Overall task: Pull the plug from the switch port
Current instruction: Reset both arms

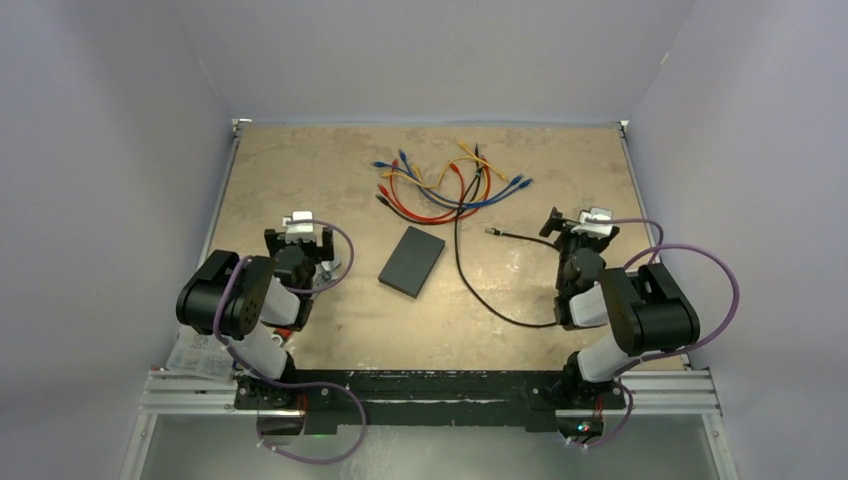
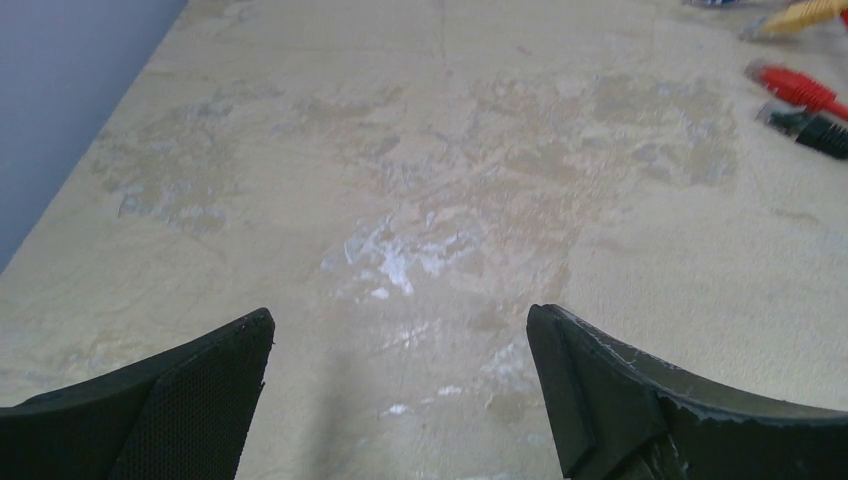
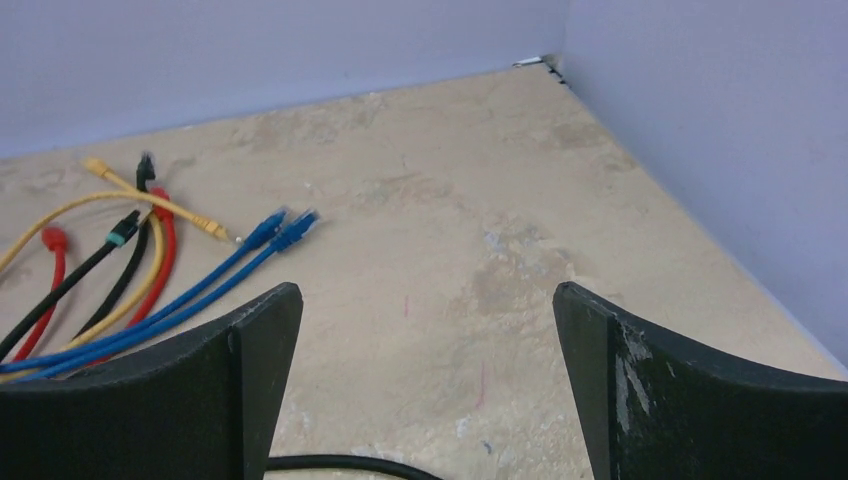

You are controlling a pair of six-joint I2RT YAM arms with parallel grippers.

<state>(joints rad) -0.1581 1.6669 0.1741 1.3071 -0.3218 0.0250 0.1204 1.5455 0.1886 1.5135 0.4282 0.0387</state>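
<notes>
The switch (image 1: 412, 262) is seen lying flat on the desk (image 1: 300, 160), turned at an angle, near the middle and between the 2 arms. It is shown only in the overhead view. It is placed to the right of the left end effector (image 1: 298, 238) and slightly nearer the arm bases, apart from it. It is set further from the right end effector (image 1: 580, 228), to that one's left.

A black plug (image 1: 490, 231) is seen resting on the desk between the switch and the right end effector, apart from the switch. Its black cable (image 1: 520, 237) is led towards the right end effector. A tangle of cables (image 1: 450, 185) in red, blue, yellow and black is spread beyond the switch, towards the far wall.

In the left wrist view, the left end effector (image 2: 400, 320) is held wide, with only bare desk between its fingers. A red plug (image 2: 795, 88) and a dark plug (image 2: 815, 130) are visible at the far right edge.

In the right wrist view, the right end effector (image 3: 427, 292) is likewise spread wide and nothing is gripped. A stretch of black cable (image 3: 340, 465) is seen on the desk low between its fingers, and 2 blue cables (image 3: 280, 228) are laid ahead to the left.
</notes>
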